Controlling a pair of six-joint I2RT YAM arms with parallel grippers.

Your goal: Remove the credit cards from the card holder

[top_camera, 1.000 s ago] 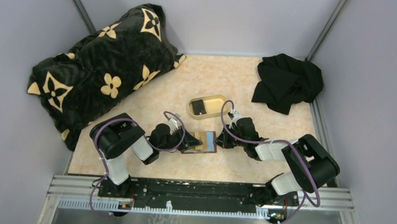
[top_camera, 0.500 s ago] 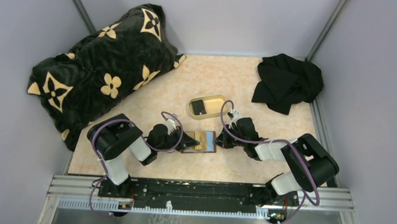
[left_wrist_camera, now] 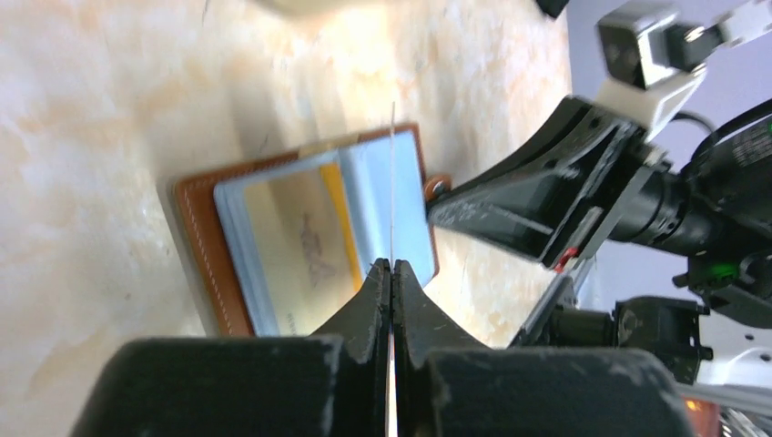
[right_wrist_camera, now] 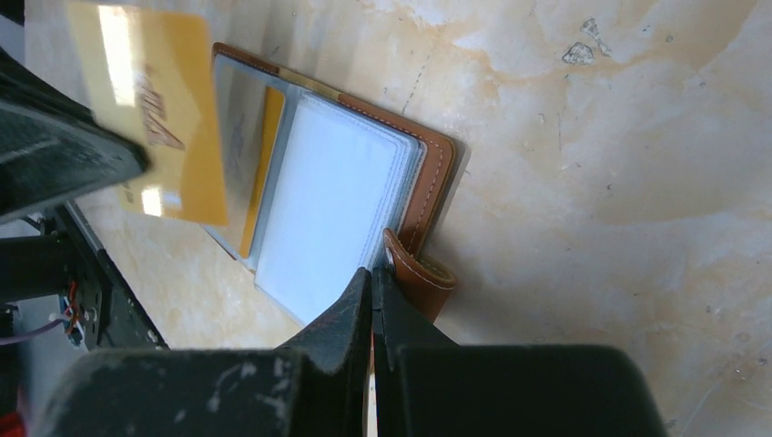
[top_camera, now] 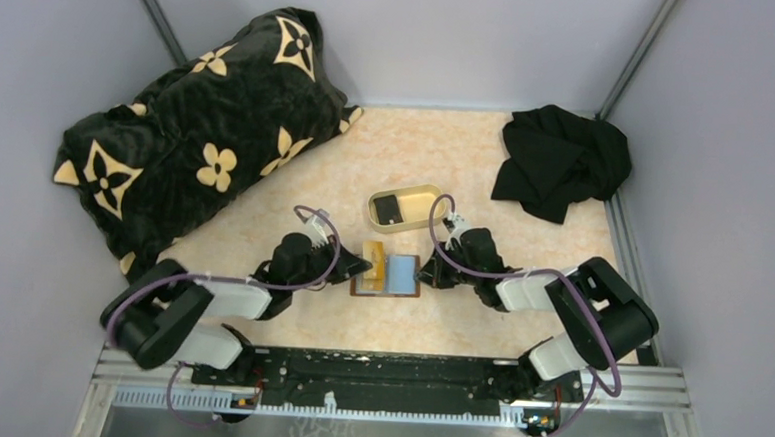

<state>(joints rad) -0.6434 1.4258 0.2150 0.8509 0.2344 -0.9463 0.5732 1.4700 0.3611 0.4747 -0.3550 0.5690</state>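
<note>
The card holder (top_camera: 401, 276) was laid open and flat on the table (top_camera: 295, 189), between the two claws. Its outside and edge were seen to be brown, and its inside pale blue.

The left claw (top_camera: 363, 265) was closed tight on an orange-tan card (top_camera: 373, 253). The card was held up above the left half of the card holder and was not tucked in any pocket. In the right wrist view the card (right_wrist_camera: 150, 118) was seen flat on, with light shining on it. In the left wrist view it (left_wrist_camera: 392, 182) was seen only as a thin line sticking out from between the two fingers (left_wrist_camera: 369, 305).

A strip of orange (right_wrist_camera: 264, 155) was seen in the left half of the card holder (right_wrist_camera: 328, 200). Whether it was another card could not be told.

The right claw (top_camera: 423, 276) was closed too, with its fingers pressed together. Its tip was set on the right edge of the card holder, just beside the little brown strap (right_wrist_camera: 421, 271). Whether anything was pinched there could not be told.

A tan oval tray (top_camera: 431, 195) was placed near the far side of the card holder, and a small dark card (top_camera: 390, 209) was lying in it. A big black cushion with yellow flowers (top_camera: 198, 118) was kept at the far left, and a black cloth (top_camera: 562, 163) was bunched up at the far right.
</note>
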